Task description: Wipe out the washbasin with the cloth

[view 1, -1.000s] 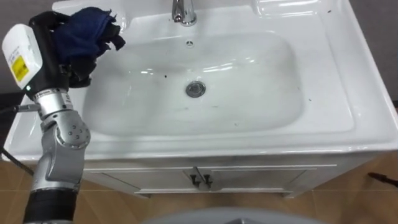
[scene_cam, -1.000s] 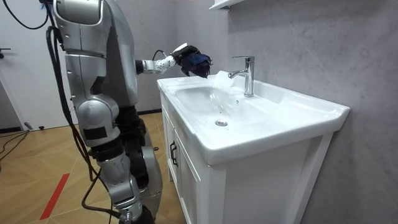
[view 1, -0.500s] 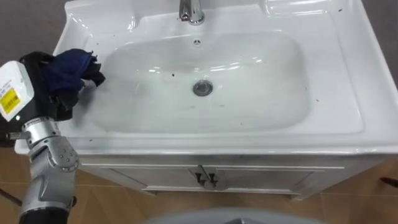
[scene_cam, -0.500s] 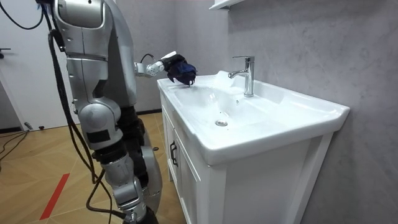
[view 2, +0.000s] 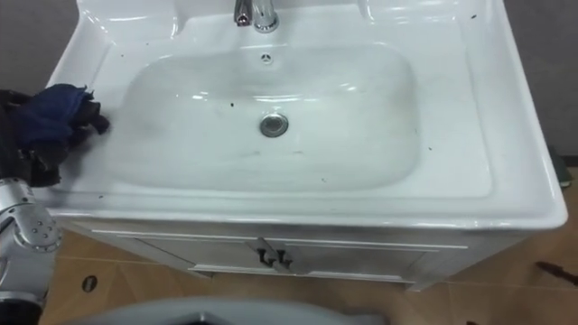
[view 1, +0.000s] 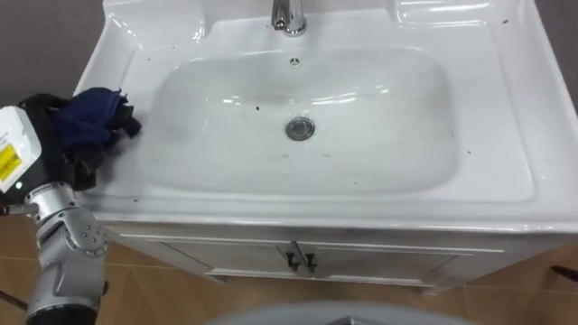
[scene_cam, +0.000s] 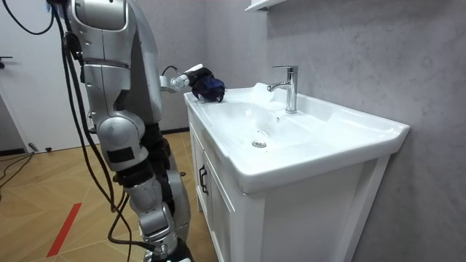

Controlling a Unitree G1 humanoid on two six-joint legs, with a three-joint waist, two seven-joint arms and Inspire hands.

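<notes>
The white basin point(view 1: 506, 135) point(view 2: 470, 144) point(scene_cam: 349, 127) fills the eye views, with a chrome drain point(view 1: 300, 128) point(view 2: 274, 124) at the bowl's middle and a chrome tap point(view 1: 288, 15) point(scene_cam: 289, 87) at the back. My left hand point(view 1: 56, 149) point(view 2: 27, 149) point(scene_cam: 191, 76) is at the basin's left rim, shut on a bunched dark blue cloth point(view 1: 90, 118) point(view 2: 52, 114) point(scene_cam: 208, 86). The cloth rests over the left rim, outside the bowl. Small dark specks dot the bowl and rim.
Below the basin is a white cabinet with two door handles point(view 1: 299, 261) point(view 2: 270, 259). A grey wall point(scene_cam: 364, 51) backs the basin. I stand in front of the basin's middle on a wooden floor point(scene_cam: 44, 211).
My left hand has pulled back with the cloth, from above the back left corner of the basin to its left rim. The eye views shifted slightly too.
</notes>
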